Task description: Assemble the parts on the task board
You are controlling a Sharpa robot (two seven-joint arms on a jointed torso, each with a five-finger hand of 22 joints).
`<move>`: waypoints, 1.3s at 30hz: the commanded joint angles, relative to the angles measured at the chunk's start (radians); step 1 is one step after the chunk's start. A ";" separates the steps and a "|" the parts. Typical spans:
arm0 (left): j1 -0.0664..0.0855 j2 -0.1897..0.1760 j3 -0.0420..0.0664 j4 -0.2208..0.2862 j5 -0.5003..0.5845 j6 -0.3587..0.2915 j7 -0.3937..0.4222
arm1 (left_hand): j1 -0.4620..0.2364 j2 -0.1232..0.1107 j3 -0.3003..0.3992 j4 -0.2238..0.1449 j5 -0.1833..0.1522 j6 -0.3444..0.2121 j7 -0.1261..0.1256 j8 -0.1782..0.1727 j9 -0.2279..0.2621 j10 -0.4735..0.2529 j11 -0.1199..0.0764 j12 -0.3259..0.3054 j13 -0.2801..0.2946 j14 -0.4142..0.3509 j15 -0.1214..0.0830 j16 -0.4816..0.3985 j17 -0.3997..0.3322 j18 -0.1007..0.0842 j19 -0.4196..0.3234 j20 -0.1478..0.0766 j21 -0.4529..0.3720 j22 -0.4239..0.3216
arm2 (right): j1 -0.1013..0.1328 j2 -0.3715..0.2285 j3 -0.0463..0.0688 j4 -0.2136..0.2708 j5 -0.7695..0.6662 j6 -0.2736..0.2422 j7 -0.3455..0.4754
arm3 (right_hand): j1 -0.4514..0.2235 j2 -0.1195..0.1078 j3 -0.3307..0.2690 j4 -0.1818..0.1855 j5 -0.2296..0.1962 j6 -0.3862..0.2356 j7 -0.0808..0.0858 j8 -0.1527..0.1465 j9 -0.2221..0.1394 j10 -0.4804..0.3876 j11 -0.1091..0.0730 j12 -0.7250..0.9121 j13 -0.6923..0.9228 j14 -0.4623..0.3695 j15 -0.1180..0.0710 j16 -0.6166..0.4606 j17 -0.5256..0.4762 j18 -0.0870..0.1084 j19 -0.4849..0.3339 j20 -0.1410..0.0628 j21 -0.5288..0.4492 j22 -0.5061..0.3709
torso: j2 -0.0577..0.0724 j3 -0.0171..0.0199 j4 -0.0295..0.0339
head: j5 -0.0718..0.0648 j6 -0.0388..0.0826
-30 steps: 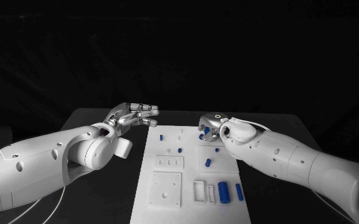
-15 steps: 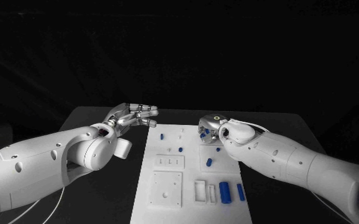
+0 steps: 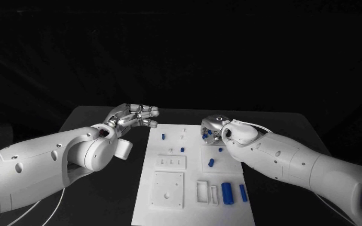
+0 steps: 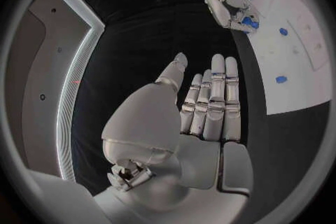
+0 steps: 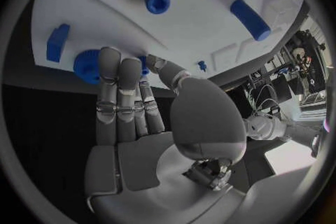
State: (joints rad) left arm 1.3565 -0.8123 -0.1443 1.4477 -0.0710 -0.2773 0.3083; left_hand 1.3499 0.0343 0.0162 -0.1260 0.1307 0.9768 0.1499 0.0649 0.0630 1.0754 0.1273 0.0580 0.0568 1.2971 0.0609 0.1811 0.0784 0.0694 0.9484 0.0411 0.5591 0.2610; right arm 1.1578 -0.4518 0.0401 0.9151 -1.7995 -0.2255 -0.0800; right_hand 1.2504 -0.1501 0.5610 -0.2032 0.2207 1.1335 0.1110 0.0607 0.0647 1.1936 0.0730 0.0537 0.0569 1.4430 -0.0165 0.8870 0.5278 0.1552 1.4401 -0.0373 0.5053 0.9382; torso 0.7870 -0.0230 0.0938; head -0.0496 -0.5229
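Head view: we see the flat white task board (image 3: 192, 179) lying mid-table, its matte face cut with raised rectangular frames. Two smooth blue cylinders (image 3: 225, 192) lie at its near right corner. Our left hand (image 3: 134, 117), silver and ridged, hovers off the board's left edge, fingers straight and apart, holding nothing. Our right hand (image 3: 213, 130) reaches over the board's far right; its fingertips (image 5: 108, 59) touch a round, toothed blue part (image 5: 86, 66) there.

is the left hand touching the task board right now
Apart. The head view shows the left hand open beside the task board, with black table between its fingertips and the board's edge.
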 commanded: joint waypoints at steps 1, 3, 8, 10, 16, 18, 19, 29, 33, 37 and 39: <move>0.002 0.002 0.001 0.000 0.006 0.019 0.002 | 0.001 0.009 -0.006 -0.001 0.000 -0.004 0.003 0.001 0.001 -0.006 -0.001 0.002 0.002 0.001 0.002 0.006 0.001 0.002 -0.002 0.004 0.003 -0.002 | -0.001 -0.001 0.000 0.001 -0.016 0.002 0.008 | 0.001 0.013 0.018 0.000 -0.024 0.021 -0.003 0.005 0.003 0.025 -0.006 0.004 0.002 0.001 -0.006 0.005 0.002 -0.001 0.009 -0.004 0.024 0.024 | 0.003 0.0006 0.0001 | 0.000 0.000; 0.002 0.003 0.001 0.000 0.007 0.020 0.000 | 0.001 0.009 -0.006 -0.001 0.000 -0.004 0.003 0.001 0.001 -0.006 -0.001 0.002 0.002 0.001 0.002 0.006 0.001 0.002 -0.002 0.004 0.003 -0.002 | -0.001 -0.001 0.000 0.003 -0.016 -0.011 0.009 | 0.013 0.027 0.032 -0.001 -0.051 0.048 -0.010 0.008 0.008 0.058 -0.016 0.005 0.003 0.001 -0.012 0.006 0.002 -0.010 0.017 -0.008 0.080 0.062 | 0.003 0.0008 0.0000 | 0.001 0.001; 0.002 0.002 0.001 -0.001 0.008 0.021 -0.002 | 0.001 0.009 -0.006 -0.001 0.000 -0.004 0.003 0.001 0.001 -0.006 -0.001 0.002 0.002 0.001 0.002 0.006 0.001 0.002 -0.002 0.004 0.003 -0.002 | -0.001 -0.002 0.000 0.008 -0.016 -0.058 0.005 | 0.031 0.045 0.061 -0.004 -0.090 0.089 -0.018 0.006 0.016 0.106 -0.030 0.005 0.004 -0.001 -0.025 0.007 0.006 -0.027 0.014 -0.023 0.149 0.126 | 0.005 0.0009 0.0008 | 0.000 0.004; 0.002 0.002 0.001 -0.001 0.008 0.021 -0.003 | 0.001 0.009 -0.006 -0.001 0.000 -0.004 0.003 0.001 0.001 -0.006 -0.001 0.002 0.002 0.001 0.002 0.006 0.001 0.002 -0.002 0.004 0.003 -0.002 | -0.001 -0.003 0.000 0.012 -0.016 -0.082 -0.001 | 0.031 0.045 0.071 -0.005 -0.095 0.103 -0.022 0.003 0.020 0.121 -0.035 0.005 0.004 -0.002 -0.031 0.006 0.009 -0.037 0.009 -0.032 0.178 0.160 | 0.005 0.0004 0.0007 | 0.000 0.005; 0.002 0.002 0.001 -0.001 0.009 0.021 -0.004 | 0.003 0.010 -0.006 0.000 0.001 -0.004 0.002 0.001 0.001 -0.007 -0.001 0.002 0.002 0.001 0.002 0.006 0.001 0.002 -0.002 0.004 0.004 -0.004 | 0.000 -0.005 0.000 0.037 -0.017 -0.138 -0.031 | 0.036 0.042 0.077 0.000 -0.109 0.116 -0.026 0.003 0.028 0.140 -0.041 0.005 0.004 0.000 -0.035 0.001 0.015 -0.044 0.006 -0.037 0.210 0.216 | 0.006 -0.0015 0.0012 | 0.003 0.012; 0.002 0.003 0.001 -0.002 0.009 0.021 -0.004 | 0.003 0.010 -0.006 0.000 0.001 -0.004 0.002 0.001 0.001 -0.007 -0.001 0.002 0.002 0.001 0.002 0.006 0.001 0.002 -0.002 0.004 0.004 -0.004 | 0.001 -0.002 0.001 0.047 -0.020 -0.155 -0.048 | 0.038 0.041 0.078 0.002 -0.114 0.118 -0.026 0.003 0.029 0.140 -0.041 0.005 0.004 0.001 -0.035 0.000 0.017 -0.045 0.007 -0.037 0.205 0.229 | 0.007 -0.0006 0.0012 | 0.003 0.014; 0.002 0.004 0.001 -0.003 0.009 0.021 -0.004 | 0.003 0.010 -0.006 0.000 0.001 -0.004 0.002 0.001 0.001 -0.007 -0.001 0.002 0.002 0.001 0.002 0.006 0.001 0.002 -0.002 0.004 0.004 -0.004 | 0.002 0.002 0.002 0.051 -0.021 -0.163 -0.058 | 0.038 0.040 0.079 0.003 -0.114 0.119 -0.027 0.003 0.029 0.140 -0.041 0.005 0.004 0.001 -0.035 0.000 0.017 -0.045 0.007 -0.037 0.203 0.233 | 0.007 -0.0007 0.0017 | 0.004 0.016; 0.001 0.016 0.001 -0.009 0.009 0.025 -0.004 | 0.006 0.010 -0.005 -0.001 -0.001 -0.004 0.003 0.001 0.001 -0.007 -0.001 0.002 0.002 0.000 0.002 0.006 0.001 0.002 -0.002 0.003 0.006 -0.006 | 0.009 0.054 0.006 0.052 -0.051 -0.210 -0.131 | 0.039 0.036 0.087 0.002 -0.126 0.121 -0.027 0.003 0.027 0.141 -0.041 0.005 0.004 0.001 -0.035 0.000 0.020 -0.050 0.020 -0.037 0.175 0.269 | 0.008 -0.0055 0.0100 | 0.002 0.029; 0.001 0.019 0.001 -0.010 0.009 0.026 -0.003 | 0.006 0.011 -0.004 -0.002 0.000 -0.004 0.003 0.001 0.001 -0.007 -0.001 0.002 0.002 0.000 0.001 0.006 0.001 0.002 -0.003 0.003 0.007 -0.006 | 0.011 0.071 0.006 0.041 -0.059 -0.217 -0.142 | 0.039 0.035 0.089 0.003 -0.127 0.122 -0.027 0.003 0.027 0.141 -0.041 0.005 0.004 0.001 -0.035 -0.001 0.019 -0.050 0.022 -0.037 0.168 0.277 | 0.010 -0.0109 0.0159 | 0.003 0.032; 0.002 0.020 0.001 -0.009 0.009 0.026 -0.004 | 0.006 0.011 -0.004 -0.002 0.000 -0.004 0.003 0.001 0.001 -0.007 -0.001 0.002 0.002 0.000 0.001 0.006 0.001 0.002 -0.003 0.003 0.007 -0.006 | 0.012 0.092 0.006 0.026 -0.066 -0.232 -0.154 | 0.041 0.033 0.093 0.005 -0.132 0.122 -0.027 0.004 0.027 0.141 -0.041 0.005 0.004 0.001 -0.036 -0.001 0.019 -0.050 0.026 -0.038 0.154 0.290 | 0.012 -0.0143 0.0210 | -0.001 0.035; 0.002 0.020 0.001 -0.008 0.009 0.026 -0.004 | 0.005 0.010 -0.005 -0.002 -0.002 -0.004 0.004 0.001 0.001 -0.007 0.000 0.002 0.002 0.000 0.002 0.006 0.001 0.002 -0.004 0.004 0.008 -0.007 | 0.012 0.099 0.007 0.019 -0.068 -0.237 -0.159 | 0.041 0.033 0.093 0.005 -0.132 0.122 -0.027 0.004 0.027 0.141 -0.041 0.005 0.004 0.001 -0.036 -0.001 0.019 -0.050 0.026 -0.038 0.154 0.290 | 0.013 -0.0161 0.0236 | -0.003 0.036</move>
State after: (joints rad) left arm 1.3567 -0.7948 -0.1443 1.4371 -0.0680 -0.2680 0.2988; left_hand 1.3539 0.0383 0.0151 -0.1250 0.1307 0.9768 0.1499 0.0649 0.0625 1.0755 0.1273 0.0580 0.0567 1.2970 0.0609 0.1811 0.0782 0.0695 0.9469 0.0427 0.5633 0.2546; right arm 1.1690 -0.3557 0.0462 0.9370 -1.8385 -0.4319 -0.2063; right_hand 1.2761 -0.1196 0.6490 -0.1973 0.0919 1.2496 0.0840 0.0609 0.0909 1.3047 0.0532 0.0574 0.0579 1.4454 -0.0463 0.8905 0.5462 0.1070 1.4631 -0.0747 0.6642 1.2276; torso 0.7981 -0.0349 0.1118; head -0.0502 -0.4885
